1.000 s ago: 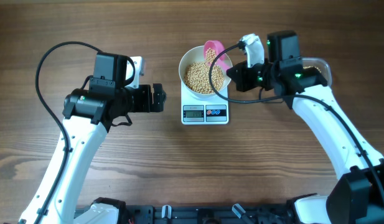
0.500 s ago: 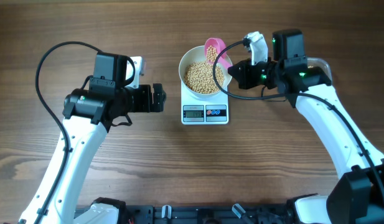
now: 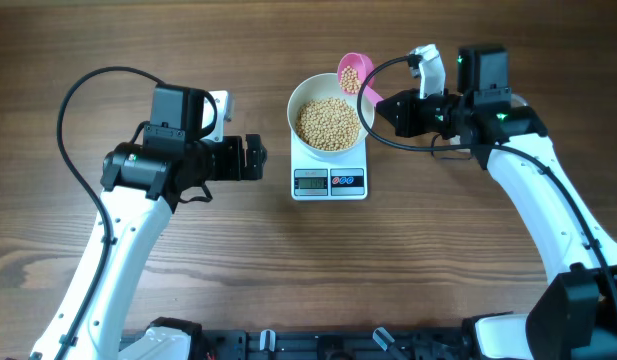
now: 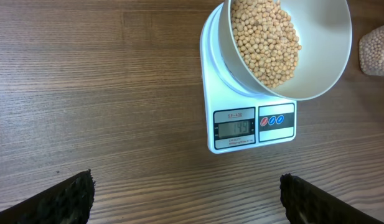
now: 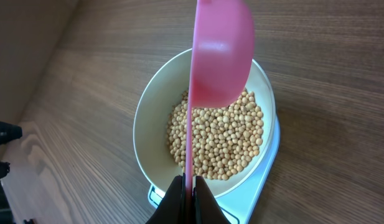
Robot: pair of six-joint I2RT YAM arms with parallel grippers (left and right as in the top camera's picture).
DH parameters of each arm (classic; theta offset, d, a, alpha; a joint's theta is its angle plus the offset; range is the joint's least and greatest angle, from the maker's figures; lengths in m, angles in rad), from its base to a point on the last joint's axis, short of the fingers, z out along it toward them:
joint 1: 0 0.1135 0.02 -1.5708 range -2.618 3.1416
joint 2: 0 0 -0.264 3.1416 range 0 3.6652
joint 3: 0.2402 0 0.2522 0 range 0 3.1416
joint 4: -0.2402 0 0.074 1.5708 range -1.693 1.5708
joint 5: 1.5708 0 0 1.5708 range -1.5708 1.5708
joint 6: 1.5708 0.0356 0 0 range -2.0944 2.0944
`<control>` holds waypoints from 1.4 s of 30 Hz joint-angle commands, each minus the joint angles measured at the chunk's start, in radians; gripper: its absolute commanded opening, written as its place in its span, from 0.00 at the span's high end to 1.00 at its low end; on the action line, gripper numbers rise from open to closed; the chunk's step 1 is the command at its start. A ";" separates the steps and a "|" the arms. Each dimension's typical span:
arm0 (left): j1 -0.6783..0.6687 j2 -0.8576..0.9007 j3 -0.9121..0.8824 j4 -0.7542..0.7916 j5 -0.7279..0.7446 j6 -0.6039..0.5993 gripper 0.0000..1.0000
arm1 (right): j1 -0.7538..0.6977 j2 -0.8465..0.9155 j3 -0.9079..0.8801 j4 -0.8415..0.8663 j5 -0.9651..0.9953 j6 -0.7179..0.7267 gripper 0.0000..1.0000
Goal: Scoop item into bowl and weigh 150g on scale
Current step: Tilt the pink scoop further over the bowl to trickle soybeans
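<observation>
Loose beans [image 5: 220, 137] roll and spill easily; right end effector [image 5: 188, 190] grips the light, stiff scoop [image 5: 221, 56] by its handle, left end effector [image 3: 256, 157] open.

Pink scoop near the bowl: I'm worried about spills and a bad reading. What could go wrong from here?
The pink scoop hangs tilted near the rim of the bowl; whatever remains inside may drop onto the table. If the scoop bumps the bowl, it could upset the reading on the scale.

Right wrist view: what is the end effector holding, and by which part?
A pink scoop, pinched by the tip of its handle in the shut right end effector. The open left end effector holds nothing.
</observation>
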 commanded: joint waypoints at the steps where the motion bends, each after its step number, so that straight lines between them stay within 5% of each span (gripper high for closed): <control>1: 0.006 0.000 0.019 0.000 -0.003 -0.005 0.00 | -0.001 -0.026 0.027 -0.002 -0.025 0.032 0.96; 20: 0.006 0.000 0.019 0.000 -0.003 -0.005 0.00 | -0.001 -0.026 0.027 -0.002 -0.024 0.101 0.96; 42: 0.006 0.000 0.019 0.000 -0.003 -0.005 0.00 | 0.051 -0.024 0.027 -0.049 0.021 -0.032 0.96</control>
